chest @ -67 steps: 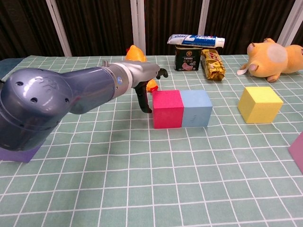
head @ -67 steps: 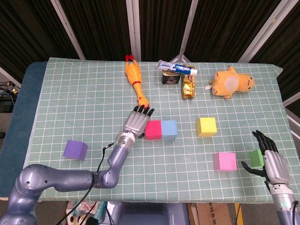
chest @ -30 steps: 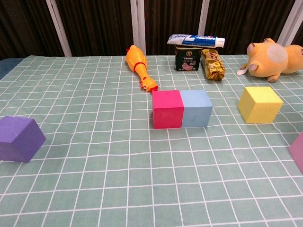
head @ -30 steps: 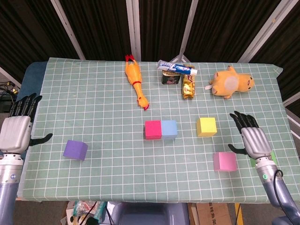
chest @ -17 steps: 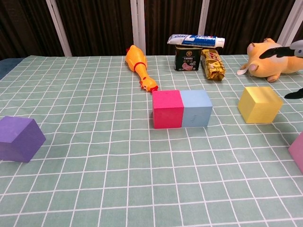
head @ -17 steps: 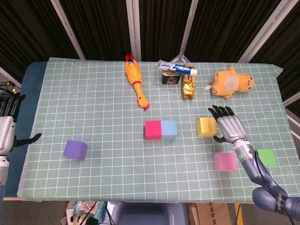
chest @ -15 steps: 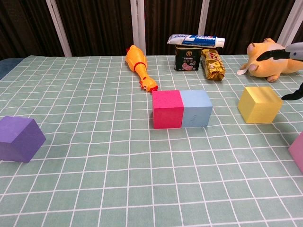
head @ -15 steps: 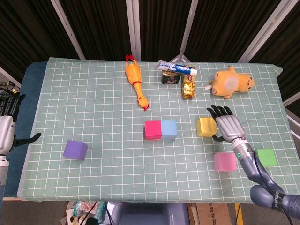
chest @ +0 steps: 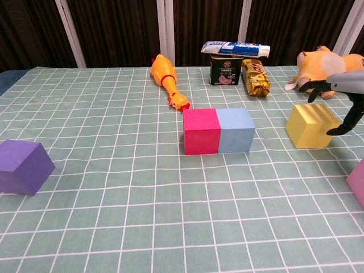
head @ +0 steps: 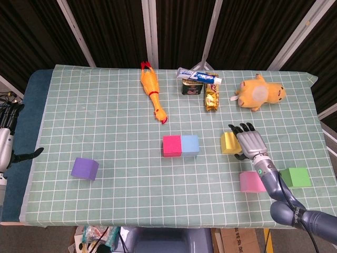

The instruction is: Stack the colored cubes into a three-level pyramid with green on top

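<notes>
A red cube [head: 171, 146] and a blue cube [head: 190, 145] sit touching side by side mid-table. Right of them is the yellow cube [head: 227, 143], its right part hidden under my right hand [head: 249, 142], which hovers flat with its fingers spread and holds nothing. In the chest view that hand [chest: 340, 86] is just above the yellow cube [chest: 310, 126], with the thumb hanging past its right side. The pink cube [head: 251, 182] and green cube [head: 295, 177] lie near the front right. A purple cube [head: 85, 168] is at the front left. My left hand [head: 4, 145] hangs empty beyond the table's left edge.
Along the back of the table lie a rubber chicken [head: 151, 95], a can with a toothpaste tube on it [head: 192, 84], a snack bar [head: 211, 97] and an orange plush toy [head: 259, 92]. The green checked cloth [head: 105, 132] covers the table.
My left hand has drawn back from beside the red cube to off the table's left side. My right hand has travelled from near the green cube up and left to over the yellow cube.
</notes>
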Controlling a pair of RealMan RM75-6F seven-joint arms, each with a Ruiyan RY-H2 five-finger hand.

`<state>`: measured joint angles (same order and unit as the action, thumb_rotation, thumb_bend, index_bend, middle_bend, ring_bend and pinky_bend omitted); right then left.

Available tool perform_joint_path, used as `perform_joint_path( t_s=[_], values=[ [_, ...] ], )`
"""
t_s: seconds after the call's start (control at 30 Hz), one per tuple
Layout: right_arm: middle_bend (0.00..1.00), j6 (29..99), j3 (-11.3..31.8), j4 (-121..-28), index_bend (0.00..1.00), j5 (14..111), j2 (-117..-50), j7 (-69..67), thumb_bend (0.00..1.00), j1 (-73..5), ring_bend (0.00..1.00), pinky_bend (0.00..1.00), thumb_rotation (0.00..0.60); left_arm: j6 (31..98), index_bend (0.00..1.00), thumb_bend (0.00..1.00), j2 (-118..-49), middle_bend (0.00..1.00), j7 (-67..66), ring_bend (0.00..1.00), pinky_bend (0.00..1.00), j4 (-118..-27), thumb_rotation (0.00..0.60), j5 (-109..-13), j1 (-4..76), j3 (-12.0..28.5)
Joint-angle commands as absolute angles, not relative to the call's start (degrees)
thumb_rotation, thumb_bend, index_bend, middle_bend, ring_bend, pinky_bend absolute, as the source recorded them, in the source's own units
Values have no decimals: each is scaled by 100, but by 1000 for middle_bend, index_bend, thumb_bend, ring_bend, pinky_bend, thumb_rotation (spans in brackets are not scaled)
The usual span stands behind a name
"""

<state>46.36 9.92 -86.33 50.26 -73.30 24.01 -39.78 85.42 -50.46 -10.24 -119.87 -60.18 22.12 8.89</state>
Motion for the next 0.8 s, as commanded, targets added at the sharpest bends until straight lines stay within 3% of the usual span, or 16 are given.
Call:
perform_joint_path(
  t_s=[0.03,0.47,0.8],
  values=[
    [235,4633,988,-8510,0,5029,-7417,2328,264,-4024,115,0,600,8533,0,105,-5065,8,-1036,0,68,-11980,600,-6029,2182,924],
    [329,4566,944,-8212,0,5030,-7623,2099,263,-4137,222,0,600,8485,0,105,-5112,8,-1060,0,68,-11970,600,-6086,2086,1061],
    [348,4763,936,-8395,0,5178,-7581,1940,261,-4096,236,0,600,8426,0,105,-5127,8,-1052,0,68,-11979,600,-6132,2016,1145]
  ],
)
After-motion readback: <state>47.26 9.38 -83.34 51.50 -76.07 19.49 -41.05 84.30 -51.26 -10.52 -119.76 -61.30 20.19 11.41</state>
